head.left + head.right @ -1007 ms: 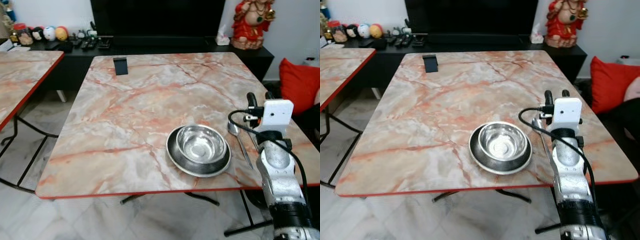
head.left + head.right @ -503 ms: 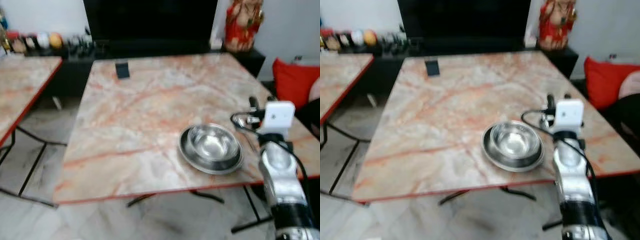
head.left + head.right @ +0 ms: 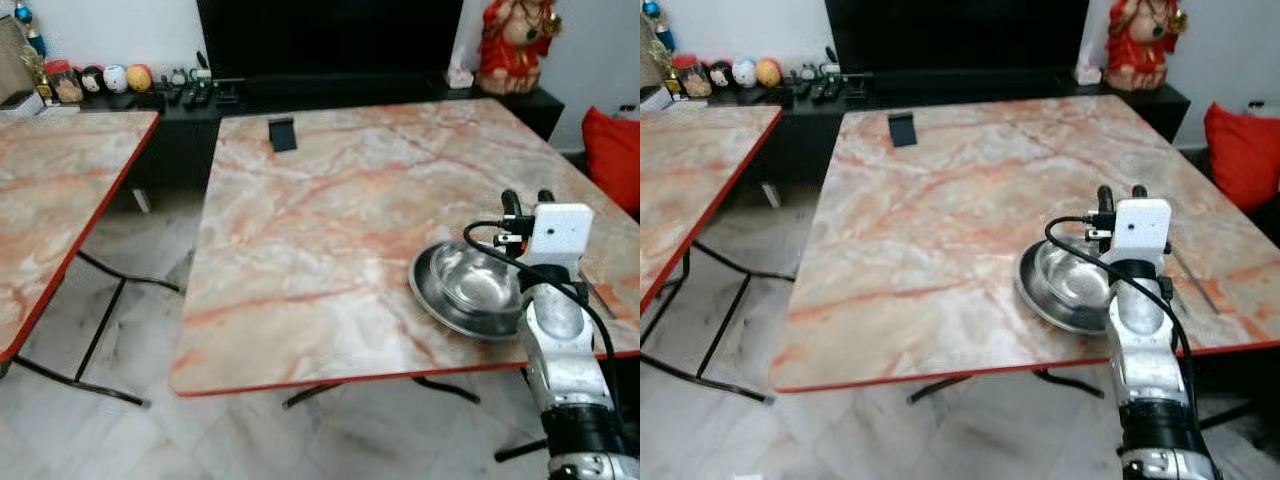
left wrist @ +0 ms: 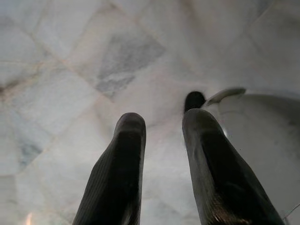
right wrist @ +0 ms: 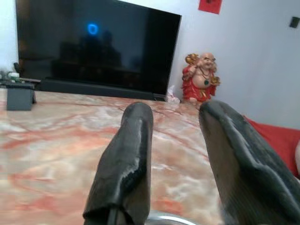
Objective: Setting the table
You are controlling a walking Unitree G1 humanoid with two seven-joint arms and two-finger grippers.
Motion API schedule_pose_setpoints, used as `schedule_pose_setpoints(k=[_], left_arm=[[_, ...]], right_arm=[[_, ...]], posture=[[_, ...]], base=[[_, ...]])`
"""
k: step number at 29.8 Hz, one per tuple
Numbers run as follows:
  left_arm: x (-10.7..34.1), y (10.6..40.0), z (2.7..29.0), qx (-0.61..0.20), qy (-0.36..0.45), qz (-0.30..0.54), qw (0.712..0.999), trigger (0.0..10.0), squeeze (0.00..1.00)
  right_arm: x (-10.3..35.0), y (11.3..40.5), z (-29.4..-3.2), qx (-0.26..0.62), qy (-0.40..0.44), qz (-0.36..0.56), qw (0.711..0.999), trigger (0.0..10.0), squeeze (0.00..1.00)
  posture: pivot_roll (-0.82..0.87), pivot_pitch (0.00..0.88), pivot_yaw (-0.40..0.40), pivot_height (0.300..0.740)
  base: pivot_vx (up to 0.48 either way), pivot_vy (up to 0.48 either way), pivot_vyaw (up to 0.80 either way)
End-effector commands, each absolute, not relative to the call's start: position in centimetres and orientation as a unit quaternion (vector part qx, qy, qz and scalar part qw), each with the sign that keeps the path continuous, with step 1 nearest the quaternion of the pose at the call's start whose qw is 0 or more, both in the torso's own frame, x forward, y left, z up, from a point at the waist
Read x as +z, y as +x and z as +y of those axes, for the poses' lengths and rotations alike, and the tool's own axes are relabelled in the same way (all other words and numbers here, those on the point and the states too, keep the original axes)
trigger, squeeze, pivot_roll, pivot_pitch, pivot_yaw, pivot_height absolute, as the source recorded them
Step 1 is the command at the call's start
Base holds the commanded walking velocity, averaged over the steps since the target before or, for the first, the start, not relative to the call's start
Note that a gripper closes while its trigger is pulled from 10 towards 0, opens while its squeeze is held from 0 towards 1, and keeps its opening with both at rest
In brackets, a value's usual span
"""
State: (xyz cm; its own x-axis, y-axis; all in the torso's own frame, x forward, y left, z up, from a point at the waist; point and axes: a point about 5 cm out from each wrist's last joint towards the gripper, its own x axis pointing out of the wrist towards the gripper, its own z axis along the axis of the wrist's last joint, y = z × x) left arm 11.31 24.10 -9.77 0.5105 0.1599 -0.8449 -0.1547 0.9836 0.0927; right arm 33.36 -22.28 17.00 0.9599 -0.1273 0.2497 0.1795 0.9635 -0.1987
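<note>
Steel bowl (image 3: 483, 283) sits in a plate (image 3: 436, 299) at the lower right of my head view, near the front edge of the marble table (image 3: 330, 200). My right gripper (image 3: 526, 200) hovers well above the bowl, fingers parted with nothing between them. A spoon (image 3: 1192, 280) lies on the table just right of the plate. My left gripper (image 4: 161, 140) hangs over the tiled floor (image 4: 70, 70), fingers apart and empty. A small black stand (image 3: 283, 133) sits at the table's far side, upper centre.
</note>
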Motion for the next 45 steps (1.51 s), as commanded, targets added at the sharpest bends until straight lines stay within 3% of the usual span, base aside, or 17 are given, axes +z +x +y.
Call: schedule_pose_setpoints(k=[1,14,20,45], left_arm=[[-9.8,11.0,24.2,0.089,0.006,0.493,0.865,10.0,0.00],[-9.8,11.0,24.3,0.091,0.006,0.493,0.865,10.0,0.00],[-9.8,11.1,24.3,0.094,0.004,0.492,0.865,10.0,0.00],[-9.8,11.1,24.4,0.098,0.004,0.492,0.865,10.0,0.00]], right_arm=[[17.4,33.4,-22.6,-0.083,-0.111,-0.125,0.982,10.0,0.00],[17.4,33.4,-22.2,-0.073,-0.119,-0.124,0.982,10.0,0.00],[17.3,33.5,-21.7,-0.060,-0.119,-0.124,0.983,10.0,0.00],[17.4,33.6,-21.0,-0.047,-0.120,-0.132,0.983,10.0,0.00]], posture=[[-0.08,0.000,0.020,0.732],[-0.07,0.000,0.018,0.732],[-0.07,0.000,0.016,0.732],[-0.06,0.000,0.017,0.732]], base=[[0.000,0.289,0.00],[0.000,0.286,0.00],[0.000,0.287,0.77],[0.000,0.287,0.00]])
